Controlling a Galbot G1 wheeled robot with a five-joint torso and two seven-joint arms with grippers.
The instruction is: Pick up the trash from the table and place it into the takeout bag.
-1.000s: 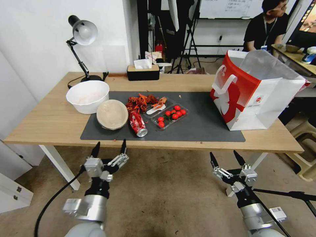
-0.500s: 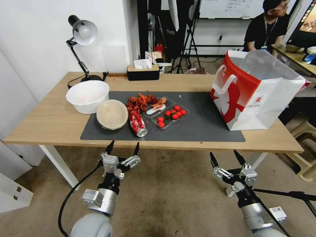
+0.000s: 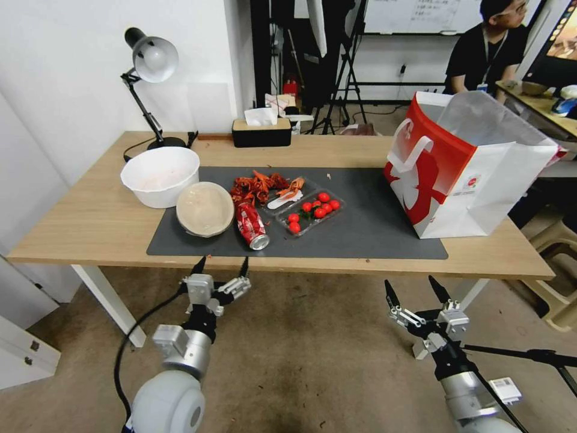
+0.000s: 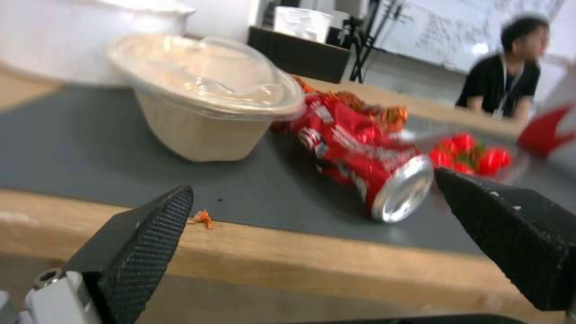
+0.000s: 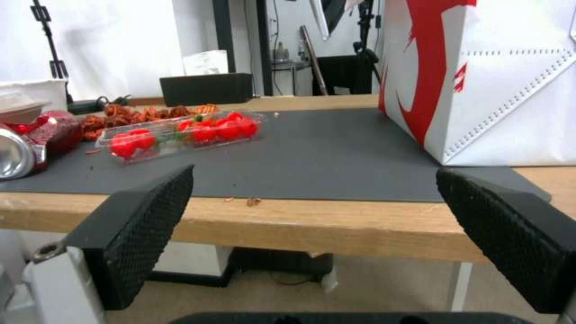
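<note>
A crushed red soda can (image 3: 252, 225) lies on its side on the dark mat (image 3: 372, 222) of the table (image 3: 90, 222), its silver end toward the front edge. Beside it stands the round beige bowl (image 3: 205, 208) under a clear lid. My left gripper (image 3: 221, 263) is held open a little above table height at the table's front edge, in front of the can (image 4: 366, 166) and the bowl (image 4: 201, 121). My right gripper (image 3: 410, 282) is open and low, in front of the table's right half. The red-and-white takeout bag (image 3: 463, 162) stands open at the right end.
A large white bowl (image 3: 160, 175) sits left of the beige bowl. Red crayfish shells (image 3: 258, 185) and a clear tray of cherry tomatoes (image 3: 311, 211) lie behind the can. A desk lamp (image 3: 150, 66) and a black tissue box (image 3: 261, 132) stand at the back edge.
My left gripper has swung right along the table's front edge, from before the bowl to before the can, then eased back slightly. The right arm has not moved.
</note>
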